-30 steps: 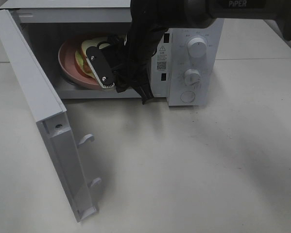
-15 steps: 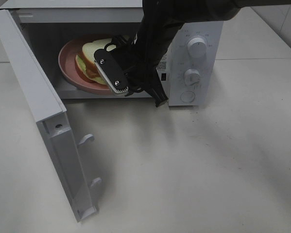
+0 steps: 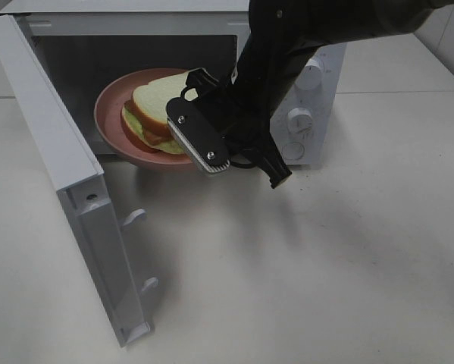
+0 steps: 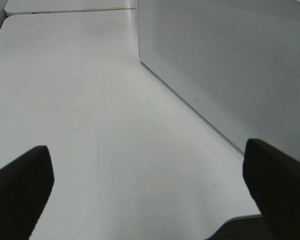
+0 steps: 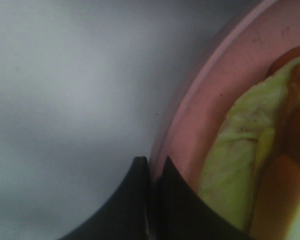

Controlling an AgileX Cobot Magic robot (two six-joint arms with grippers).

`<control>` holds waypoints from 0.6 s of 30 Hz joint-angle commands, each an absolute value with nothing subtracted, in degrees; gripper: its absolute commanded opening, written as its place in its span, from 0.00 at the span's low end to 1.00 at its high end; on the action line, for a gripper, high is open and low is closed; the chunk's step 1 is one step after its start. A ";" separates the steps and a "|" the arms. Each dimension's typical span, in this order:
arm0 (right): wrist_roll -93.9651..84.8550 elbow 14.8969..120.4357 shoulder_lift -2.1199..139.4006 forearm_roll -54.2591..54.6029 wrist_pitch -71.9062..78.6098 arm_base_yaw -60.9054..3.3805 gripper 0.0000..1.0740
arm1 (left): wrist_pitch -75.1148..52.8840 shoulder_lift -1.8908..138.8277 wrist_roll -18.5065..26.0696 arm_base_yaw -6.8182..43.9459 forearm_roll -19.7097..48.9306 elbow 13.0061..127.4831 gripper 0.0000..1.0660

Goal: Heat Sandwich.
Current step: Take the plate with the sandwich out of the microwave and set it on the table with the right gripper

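Observation:
The sandwich (image 3: pixel 157 105), white bread with green leaf filling, lies on a round pink plate (image 3: pixel 109 117). My right gripper (image 3: pixel 201 154) is shut on the plate's near right rim and holds the plate tilted at the mouth of the open microwave (image 3: pixel 310 45), partly outside the cavity. The right wrist view shows the fingertips (image 5: pixel 139 200) pinched on the pink rim (image 5: pixel 200 105), with the leaf filling (image 5: pixel 235 155) beside them. My left gripper (image 4: pixel 150 200) is open and empty over the table beside the microwave's open door. It does not show in the high view.
The microwave door (image 3: pixel 56 152) swings open to the left, with latch hooks (image 3: pixel 136 216) on its inner edge. Two knobs (image 3: pixel 299 117) sit on the control panel, partly behind my right arm. White tabletop (image 3: pixel 325 265) spreads in front and to the right.
My right gripper has pulled the plate with the sandwich from inside the cavity outward and toward the front, past the microwave's opening. The door has not moved.

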State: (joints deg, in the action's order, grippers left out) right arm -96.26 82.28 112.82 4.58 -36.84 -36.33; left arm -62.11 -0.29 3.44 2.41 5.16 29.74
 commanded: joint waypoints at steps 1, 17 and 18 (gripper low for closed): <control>-97.06 78.15 108.69 4.53 -34.61 -36.10 0.00 | -61.36 -1.26 3.15 2.41 5.21 29.68 0.92; -96.03 64.69 96.77 3.61 -34.55 -36.10 0.00 | -61.36 -1.26 3.15 2.41 5.21 29.68 0.92; -95.28 63.37 95.34 3.15 -34.55 -36.10 0.00 | -61.36 -1.26 3.15 2.41 5.21 29.68 0.92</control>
